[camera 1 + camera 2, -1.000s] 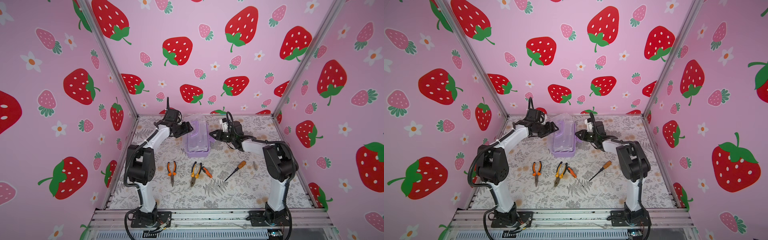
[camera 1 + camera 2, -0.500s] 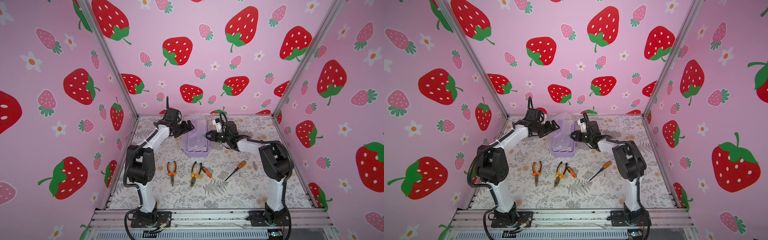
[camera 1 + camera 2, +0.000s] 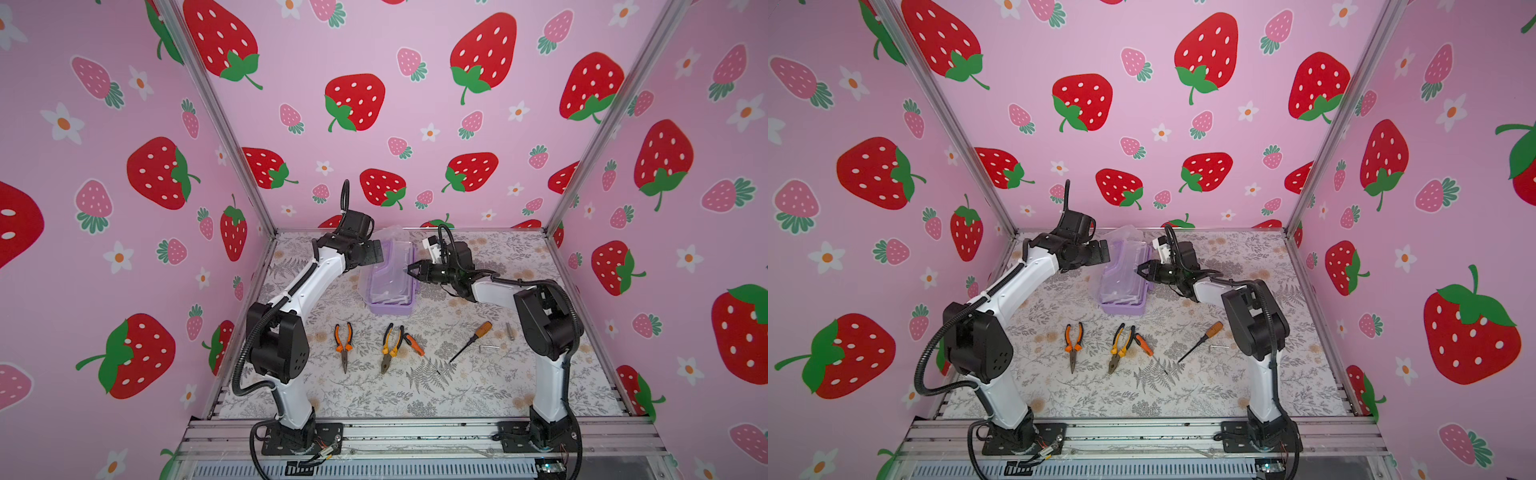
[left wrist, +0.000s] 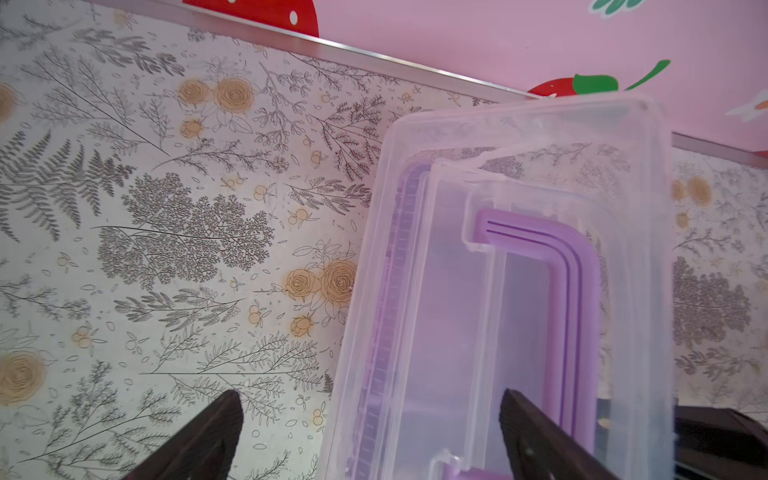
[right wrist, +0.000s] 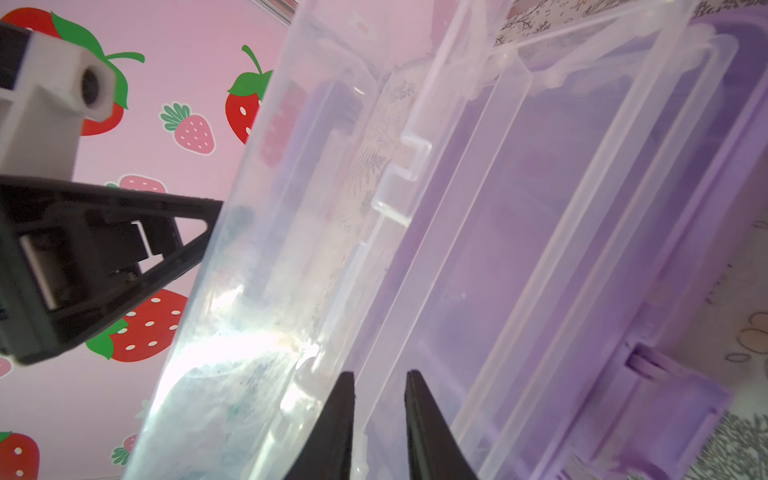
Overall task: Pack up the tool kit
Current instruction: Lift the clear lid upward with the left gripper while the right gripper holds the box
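2 end effectors flank the tool kit [image 3: 390,306] on the far-center desk [image 3: 457,390], long axis near-far: left end effector [image 3: 375,252] spread at its left, right end effector [image 3: 410,270] part open and empty at its right.

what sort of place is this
Probably a robot training booth rather than a real workshop: two arms bolted to a metal rail, strawberry-print walls boxing in a small tabletop, and a tool kit with pliers laid out near it.

No readable text, label, brand, number or sign is appearing on the tool kit [image 3: 390,308] or any other surface in view.
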Robot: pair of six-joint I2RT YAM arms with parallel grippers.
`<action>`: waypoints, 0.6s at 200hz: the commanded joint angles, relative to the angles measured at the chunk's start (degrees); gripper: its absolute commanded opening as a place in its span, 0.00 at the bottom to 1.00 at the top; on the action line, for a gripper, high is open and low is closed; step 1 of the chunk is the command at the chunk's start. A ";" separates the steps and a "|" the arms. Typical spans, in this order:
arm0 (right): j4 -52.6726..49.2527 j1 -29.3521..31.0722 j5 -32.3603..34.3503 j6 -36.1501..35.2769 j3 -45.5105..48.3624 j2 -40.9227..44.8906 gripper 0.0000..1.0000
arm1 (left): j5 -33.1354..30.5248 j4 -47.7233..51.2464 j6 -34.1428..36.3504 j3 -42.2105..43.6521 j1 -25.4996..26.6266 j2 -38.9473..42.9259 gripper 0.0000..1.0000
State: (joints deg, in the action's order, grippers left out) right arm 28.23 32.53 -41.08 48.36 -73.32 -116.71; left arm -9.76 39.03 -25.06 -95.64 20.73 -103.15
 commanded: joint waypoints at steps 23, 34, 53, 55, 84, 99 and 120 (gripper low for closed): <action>2.80 1.04 -1.69 1.08 -4.95 -1.59 0.26 | 1.68 1.57 5.28 -1.06 4.93 4.96 0.99; 2.75 1.21 -1.87 1.06 -5.71 -1.90 0.26 | 4.71 1.42 5.38 -0.49 5.01 5.81 0.99; 2.53 1.52 -2.34 1.21 -7.05 -2.48 0.26 | 8.14 2.10 6.48 -0.67 5.88 6.49 0.99; 2.53 1.58 -2.36 1.26 -7.09 -2.54 0.26 | 8.34 2.21 6.66 -0.75 5.96 6.52 0.99; 2.53 2.17 -2.86 1.65 -8.33 -3.43 0.26 | 5.22 7.96 8.65 -4.78 8.19 4.36 0.99; 2.62 2.26 -2.74 1.58 -8.42 -3.49 0.26 | 2.03 11.44 9.80 -7.38 9.33 2.37 0.99; 2.62 2.31 -2.76 1.80 -8.51 -3.52 0.26 | -2.17 15.71 11.28 -10.58 11.18 -0.25 0.99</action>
State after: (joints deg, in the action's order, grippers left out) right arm 28.67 34.33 -42.78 49.63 -80.40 -119.68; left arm -6.42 47.00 -16.73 -101.78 30.09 -100.79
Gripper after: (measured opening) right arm 0.259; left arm 0.989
